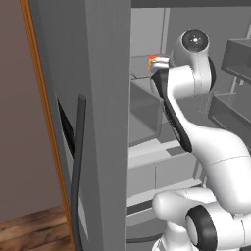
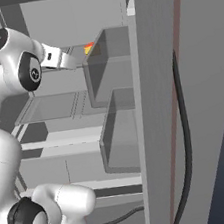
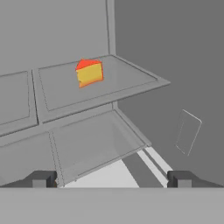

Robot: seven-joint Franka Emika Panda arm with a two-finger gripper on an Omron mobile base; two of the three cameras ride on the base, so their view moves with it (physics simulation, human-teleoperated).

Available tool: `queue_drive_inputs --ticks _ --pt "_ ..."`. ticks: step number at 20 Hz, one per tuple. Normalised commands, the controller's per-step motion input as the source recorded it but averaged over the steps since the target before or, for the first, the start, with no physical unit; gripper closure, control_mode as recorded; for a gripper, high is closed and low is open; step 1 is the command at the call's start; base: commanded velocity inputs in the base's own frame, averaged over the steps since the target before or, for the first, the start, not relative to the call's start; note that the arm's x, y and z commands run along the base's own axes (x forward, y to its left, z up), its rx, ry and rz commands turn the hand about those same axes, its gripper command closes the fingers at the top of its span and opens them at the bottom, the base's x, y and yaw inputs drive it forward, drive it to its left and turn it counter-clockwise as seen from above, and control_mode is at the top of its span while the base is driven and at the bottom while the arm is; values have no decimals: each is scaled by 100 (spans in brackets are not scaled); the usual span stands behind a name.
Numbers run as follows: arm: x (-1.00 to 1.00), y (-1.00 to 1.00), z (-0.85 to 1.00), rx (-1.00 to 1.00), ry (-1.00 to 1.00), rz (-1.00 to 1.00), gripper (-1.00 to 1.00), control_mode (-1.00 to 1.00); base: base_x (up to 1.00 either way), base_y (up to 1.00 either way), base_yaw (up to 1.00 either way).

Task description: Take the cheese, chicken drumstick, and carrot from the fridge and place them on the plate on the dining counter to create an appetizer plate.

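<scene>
Reaching into the tall grey fridge [image 1: 103, 122], door swung wide, with the white arm's two-finger gripper [image 3: 111, 178] spread fully apart and grasping nothing. Resting on the far upper grey shelf [image 3: 127, 83]: the small orange-yellow cheese [image 3: 89, 72] wedge with its red rind on top, well beyond the dark fingertips [image 3: 41, 178], set a little left of the midline between them and higher in the hand view. Seen in the left base view as a small orange-and-red block [image 1: 156, 62] just past the white wrist; in the right base view as a sliver of orange and red [image 2: 89, 48] near the edge of a grey door bin [image 2: 108, 66]. Smooth, flat, matt grey panels throughout the interior; thin translucent shelf plates with raised rims, a second such shelf [image 3: 94, 144] lower and nearer. Boxy grey drawers [image 1: 157, 174] below. Dark slim vertical handle [image 1: 77, 166] on the near door edge, curved at its ends. Plank wood floor [image 1: 29, 230] at lower left.
</scene>
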Motion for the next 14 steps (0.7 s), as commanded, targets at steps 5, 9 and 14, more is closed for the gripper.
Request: queue_drive_inputs --ticks 5,9,14 --pt "27 0 -14 0 1 0 -100 -100 0 0 0" --pt "42 0 -14 0 0 0 -100 -100 0 0 0" --pt "46 0 -2 0 0 -4 -100 -100 0 0 0"
